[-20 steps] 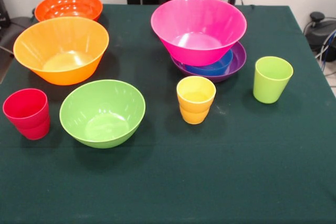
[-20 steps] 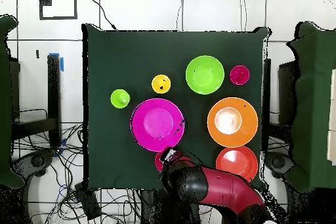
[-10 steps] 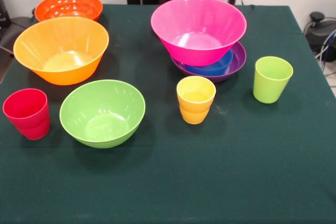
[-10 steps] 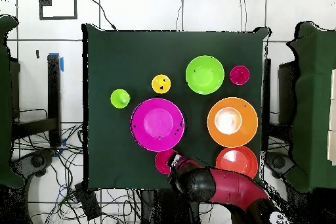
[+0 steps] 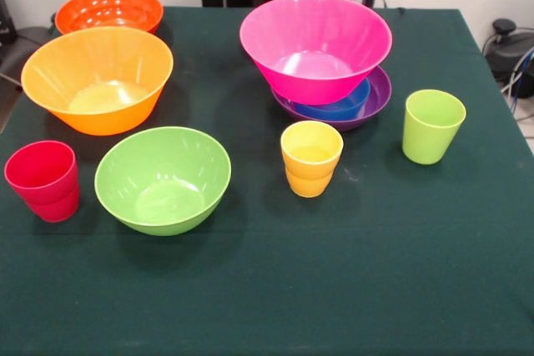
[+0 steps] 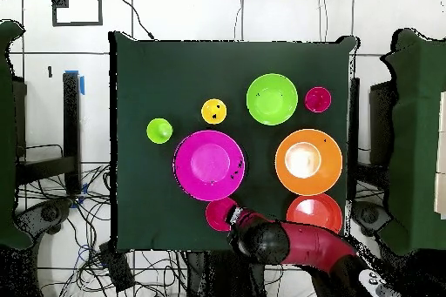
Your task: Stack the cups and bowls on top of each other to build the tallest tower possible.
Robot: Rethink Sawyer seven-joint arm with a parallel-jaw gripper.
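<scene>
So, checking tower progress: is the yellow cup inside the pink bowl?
No, the yellow cup stands alone on the cloth, in front of the pink bowl.

Blue bowl [image 5: 335,108] mostly under pink bowl [image 5: 315,46]

I see the tower at upper right of the front view: a large glossy pink plastic bowl [image 5: 315,46] sits upright in a small blue bowl [image 5: 340,107] nested in a purple bowl [image 5: 377,99]. A red-orange bowl [image 5: 108,9] and light orange bowl [image 5: 98,77] stand upper left. Lower down stand a red cup [image 5: 42,179], lime green bowl [image 5: 163,178], yellow cup [image 5: 311,157] and lime green cup [image 5: 432,126], all upright and apart.
</scene>
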